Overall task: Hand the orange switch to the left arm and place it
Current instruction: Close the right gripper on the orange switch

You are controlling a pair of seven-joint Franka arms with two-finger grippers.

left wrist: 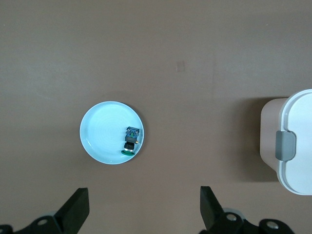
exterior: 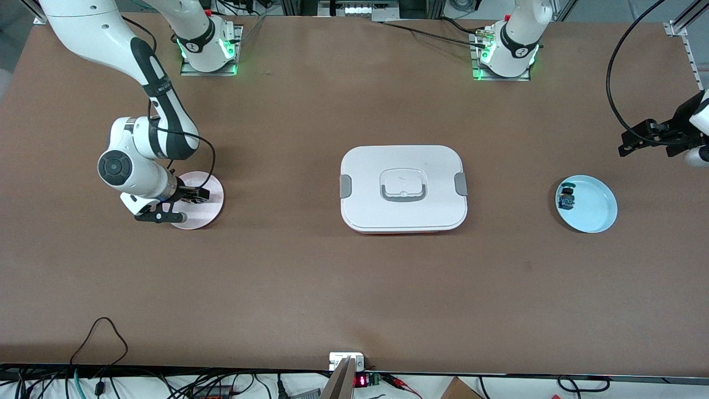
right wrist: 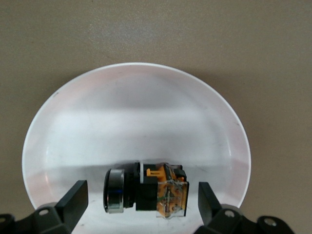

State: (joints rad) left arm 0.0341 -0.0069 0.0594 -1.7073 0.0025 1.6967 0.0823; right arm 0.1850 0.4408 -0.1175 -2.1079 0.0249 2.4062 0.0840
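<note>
The orange switch (right wrist: 146, 192) lies on its side on a pale pink plate (right wrist: 136, 112), metal-ringed cap at one end, orange and black body at the other. My right gripper (right wrist: 141, 197) is open, low over the plate, one finger on each side of the switch with gaps between. In the front view the right gripper (exterior: 191, 195) covers the switch on the pink plate (exterior: 215, 191) toward the right arm's end. The white box (exterior: 365, 166) sits mid-table with its lid shut. My left gripper (exterior: 631, 143) is open and empty, up over the table beside the blue plate.
A light blue plate (exterior: 595, 208) toward the left arm's end holds a small blue-green switch (exterior: 566, 198); both show in the left wrist view, plate (left wrist: 102, 131) and switch (left wrist: 130, 140), with the box's latched edge (left wrist: 292, 141). Cables run along the table's near edge.
</note>
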